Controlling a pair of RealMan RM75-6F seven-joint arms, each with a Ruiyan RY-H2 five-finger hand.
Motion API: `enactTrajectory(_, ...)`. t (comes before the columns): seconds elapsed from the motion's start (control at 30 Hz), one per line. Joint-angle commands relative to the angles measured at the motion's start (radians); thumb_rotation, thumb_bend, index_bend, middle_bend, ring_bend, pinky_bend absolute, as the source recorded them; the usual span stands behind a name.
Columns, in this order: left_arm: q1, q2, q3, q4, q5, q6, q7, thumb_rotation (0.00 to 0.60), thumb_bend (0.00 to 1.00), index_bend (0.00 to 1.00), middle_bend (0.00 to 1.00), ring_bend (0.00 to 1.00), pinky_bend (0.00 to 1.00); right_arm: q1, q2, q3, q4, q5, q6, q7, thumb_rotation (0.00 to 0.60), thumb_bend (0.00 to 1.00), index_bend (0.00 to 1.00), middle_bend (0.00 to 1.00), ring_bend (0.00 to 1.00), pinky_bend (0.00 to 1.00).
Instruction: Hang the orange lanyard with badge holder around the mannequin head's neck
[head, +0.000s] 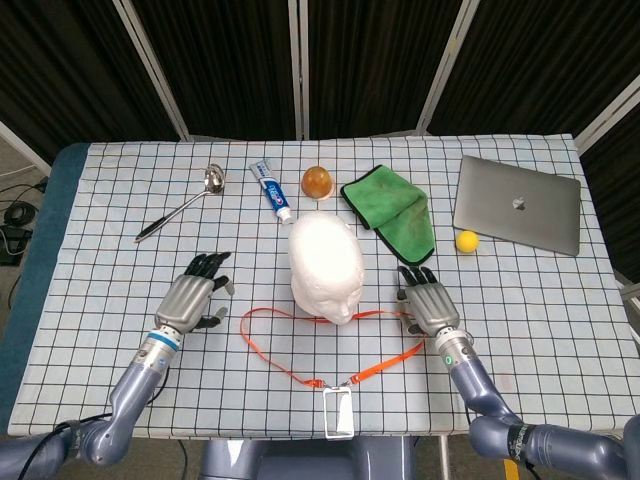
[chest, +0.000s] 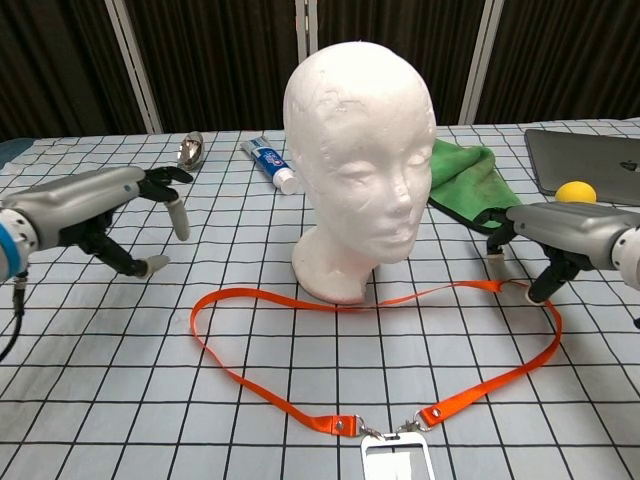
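Note:
The white foam mannequin head (head: 325, 262) (chest: 358, 160) stands upright mid-table. In front of it the orange lanyard (head: 268, 352) (chest: 250, 383) lies in a loop on the cloth, with its clear badge holder (head: 338, 412) (chest: 395, 462) at the near edge. My right hand (head: 430, 306) (chest: 556, 236) hovers over the loop's right bend, its fingers spread to either side of the strap and the fingertips (chest: 497, 266) just above it. No firm grip shows. My left hand (head: 192, 298) (chest: 108, 206) hangs with fingers apart, empty, just left of the loop's left bend.
Behind the head lie a green cloth (head: 392, 207), a toothpaste tube (head: 270, 191), an orange ball (head: 317, 182) and a metal ladle (head: 180, 204). A closed laptop (head: 518, 204) and a yellow ball (head: 467, 241) sit at the far right.

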Motion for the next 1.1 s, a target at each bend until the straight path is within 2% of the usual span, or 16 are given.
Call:
enactTrajectory(0.03,-0.040,-0.062,-0.005,0.047,-0.042,-0.026,0.032,0.600,0.44,0.44,0.00,0.00,0.00,0.002,0.001,-0.002,0.000,-0.002,-0.003,0.001,0.600,0.41,0.65,0.05,0.00,0.00)
enactTrajectory(0.3,-0.094,-0.158,-0.008,0.124,-0.158,-0.043,0.121,0.600,0.44,0.45,0.00,0.00,0.00,0.005,0.006,-0.008,0.001,-0.007,-0.012,0.012,0.600,0.41,0.65,0.05,0.00,0.00)
enactTrajectory(0.53,-0.112,-0.199,0.000,0.159,-0.198,-0.036,0.151,0.600,0.44,0.45,0.00,0.00,0.00,0.008,0.013,-0.008,0.004,-0.020,-0.019,0.029,0.600,0.41,0.66,0.05,0.00,0.00)
enactTrajectory(0.93,-0.123,-0.232,0.019,0.190,-0.214,-0.024,0.144,0.600,0.45,0.52,0.00,0.00,0.00,0.007,0.020,-0.011,0.008,-0.036,-0.024,0.057,0.600,0.41,0.66,0.06,0.00,0.00)
enactTrajectory(1.1,-0.126,-0.238,0.024,0.195,-0.215,-0.021,0.145,0.600,0.49,0.55,0.00,0.00,0.00,0.006,0.024,-0.013,0.005,-0.041,-0.023,0.061,0.600,0.41,0.66,0.06,0.00,0.00)
